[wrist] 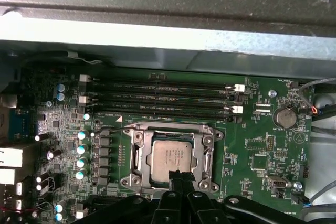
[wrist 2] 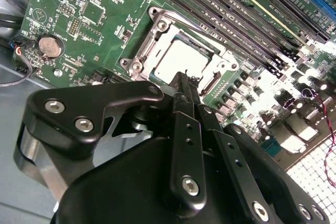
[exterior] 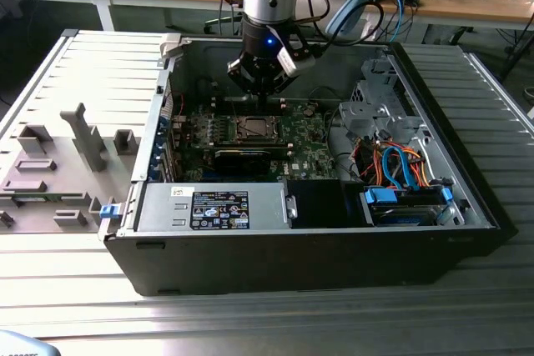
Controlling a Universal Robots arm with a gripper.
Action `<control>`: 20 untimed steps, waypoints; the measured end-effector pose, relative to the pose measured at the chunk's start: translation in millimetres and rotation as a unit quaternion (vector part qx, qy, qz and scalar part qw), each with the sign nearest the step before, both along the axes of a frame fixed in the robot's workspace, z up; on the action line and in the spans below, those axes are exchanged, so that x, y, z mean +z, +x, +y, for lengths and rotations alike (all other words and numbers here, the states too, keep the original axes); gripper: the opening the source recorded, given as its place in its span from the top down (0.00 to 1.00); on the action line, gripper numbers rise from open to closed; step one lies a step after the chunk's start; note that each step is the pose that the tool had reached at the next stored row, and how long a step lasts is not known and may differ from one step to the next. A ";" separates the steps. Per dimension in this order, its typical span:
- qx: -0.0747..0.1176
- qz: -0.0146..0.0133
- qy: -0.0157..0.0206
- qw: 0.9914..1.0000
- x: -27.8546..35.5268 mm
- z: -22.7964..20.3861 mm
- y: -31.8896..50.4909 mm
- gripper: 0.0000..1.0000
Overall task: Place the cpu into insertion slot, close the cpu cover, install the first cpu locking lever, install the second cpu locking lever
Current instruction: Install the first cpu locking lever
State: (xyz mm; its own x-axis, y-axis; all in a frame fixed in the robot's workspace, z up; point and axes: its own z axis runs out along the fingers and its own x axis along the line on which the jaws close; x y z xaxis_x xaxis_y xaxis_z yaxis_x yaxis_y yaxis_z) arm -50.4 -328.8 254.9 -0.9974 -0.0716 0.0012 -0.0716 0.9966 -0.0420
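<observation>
While the chip lies flat in the socket under the cover frame, the gripper hangs just above the chip's near edge, fingers pressed together and holding nothing, pointing down at the green board
</observation>
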 end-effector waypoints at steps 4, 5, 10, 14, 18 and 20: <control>0.003 0.000 0.000 1.000 0.0 0.0 0.0 0.89; 0.004 0.000 0.000 1.000 0.0 0.0 0.0 0.89; 0.007 0.000 0.000 1.000 0.0 0.0 0.0 0.89; 0.010 0.000 0.000 1.000 0.0 0.0 0.0 0.89; 0.013 0.000 0.000 1.000 0.0 0.0 0.0 0.89; 0.015 0.000 0.000 1.000 0.0 0.0 0.0 0.89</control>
